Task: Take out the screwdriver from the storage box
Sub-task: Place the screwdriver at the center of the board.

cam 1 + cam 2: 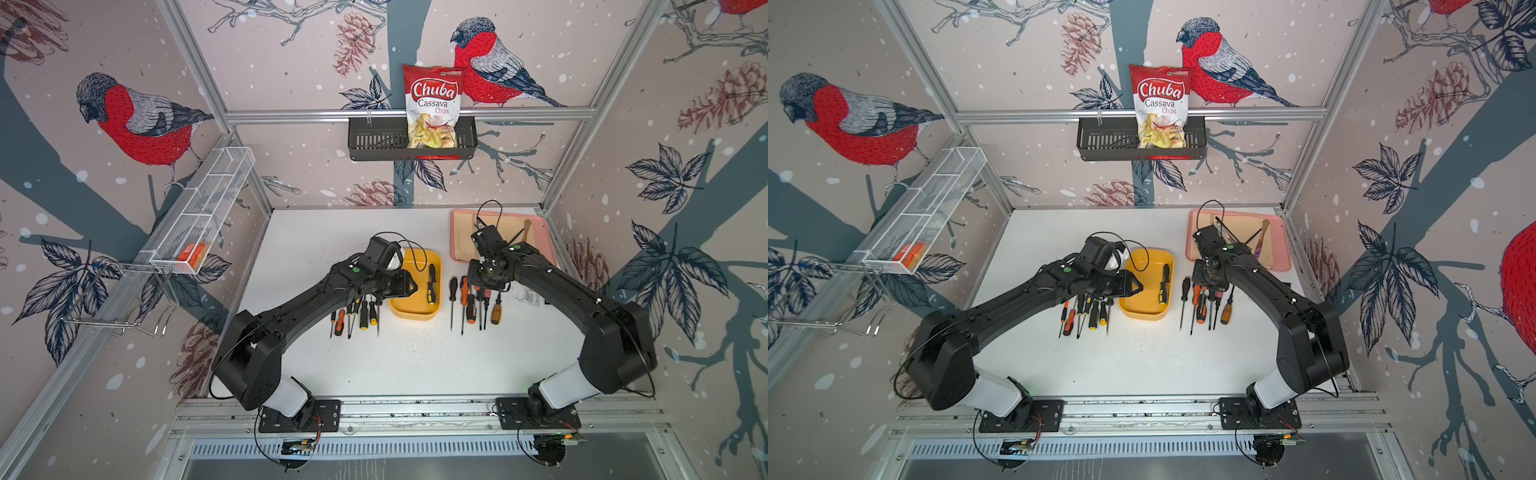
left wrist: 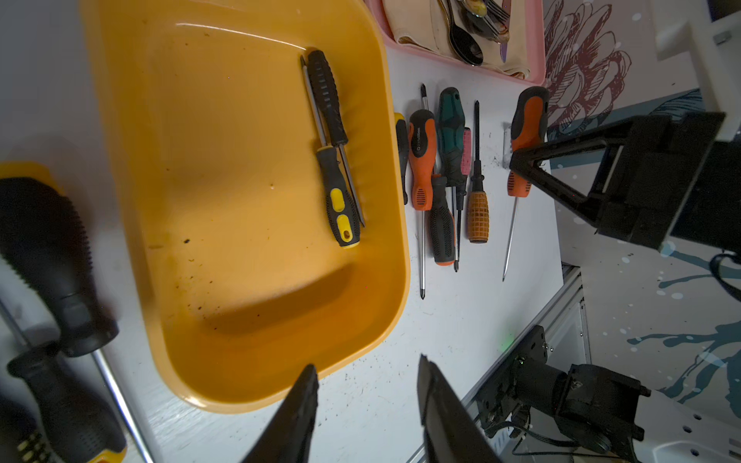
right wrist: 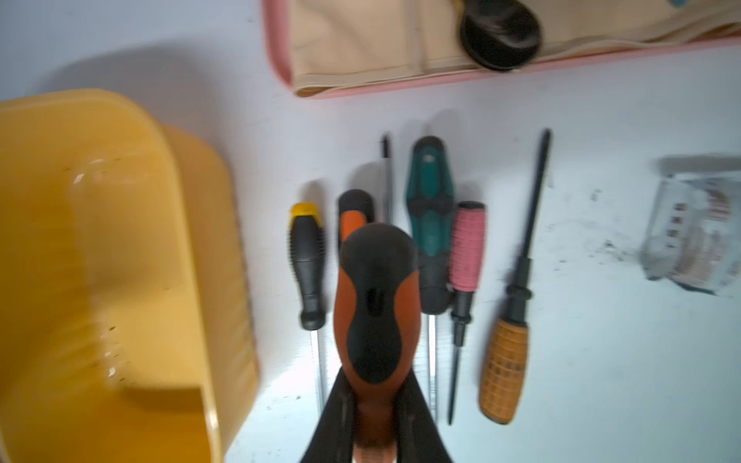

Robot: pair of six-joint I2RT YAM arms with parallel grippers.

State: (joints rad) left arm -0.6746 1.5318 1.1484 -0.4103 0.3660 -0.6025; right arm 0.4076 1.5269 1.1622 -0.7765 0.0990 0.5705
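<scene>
Screwdrivers (image 1: 471, 309) lie in rows on the bench (image 1: 374, 365) either side of the yellow box (image 2: 240, 200), two more screwdrivers (image 2: 339, 200) inside it. Left end effector (image 2: 367, 362) hangs part open, empty, over its rim; right end effector (image 3: 375, 425) grips an orange-and-black screwdriver (image 3: 375, 320) above the bench.

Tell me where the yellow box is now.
In both top views the yellow box sits mid-table, between two rows of screwdrivers; the left gripper hovers over its left edge, and the pink tray lies behind, to the right.
</scene>
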